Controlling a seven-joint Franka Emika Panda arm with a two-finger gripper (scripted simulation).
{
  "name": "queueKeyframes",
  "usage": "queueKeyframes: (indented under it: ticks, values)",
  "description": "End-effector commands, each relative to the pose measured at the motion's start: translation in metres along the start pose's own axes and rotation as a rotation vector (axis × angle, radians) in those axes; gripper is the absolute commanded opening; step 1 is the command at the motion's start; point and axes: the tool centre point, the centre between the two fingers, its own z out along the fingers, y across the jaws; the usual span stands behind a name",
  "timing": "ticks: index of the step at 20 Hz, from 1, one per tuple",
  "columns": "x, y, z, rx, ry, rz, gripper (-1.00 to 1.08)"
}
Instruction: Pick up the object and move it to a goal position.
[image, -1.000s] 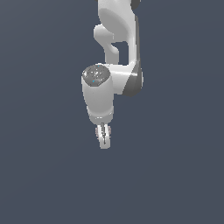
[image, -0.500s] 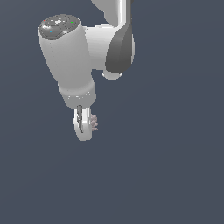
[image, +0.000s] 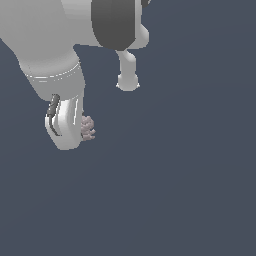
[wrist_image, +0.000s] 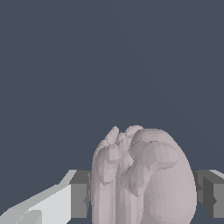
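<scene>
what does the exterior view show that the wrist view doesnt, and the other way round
Only the exterior view shows the arm's big white links and dark joint, with the pincer seen from outside. Only the wrist view shows the grey finger pads on both sides of the blob, and its lumpy folds up close. Both show the pinkish-grey blob held in the pincer against a plain dark background.

Object (wrist_image: 142, 179): lumpy pinkish-grey blob with rounded lobes, filling much of the close-up. Gripper (wrist_image: 142, 194): grey finger pads (wrist_image: 79, 194) pressed against both of the object's flanks; white finger body beside one pad. Background: plain dark slate-blue.
</scene>
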Motion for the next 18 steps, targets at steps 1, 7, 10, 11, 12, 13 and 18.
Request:
queueKeyframes:
  ticks: [1,7,10,11,12,13,18]
  values:
    - [0.007,-0.002,-0.015,-0.001,0.0,-0.001,-1.0]
    - [0.021,-0.005,-0.042,-0.001,-0.001,-0.001,-1.0]
    - [0.026,-0.007,-0.05,-0.001,-0.001,-0.001,-1.0]
    - [0.027,-0.007,-0.052,-0.001,-0.001,-0.002,-1.0]
    - [0.028,-0.008,-0.054,-0.001,-0.001,-0.002,-1.0]
    - [0.029,-0.008,-0.056,-0.001,-0.001,-0.002,-1.0]
    - [0.032,-0.009,-0.062,-0.001,-0.001,-0.002,-1.0]
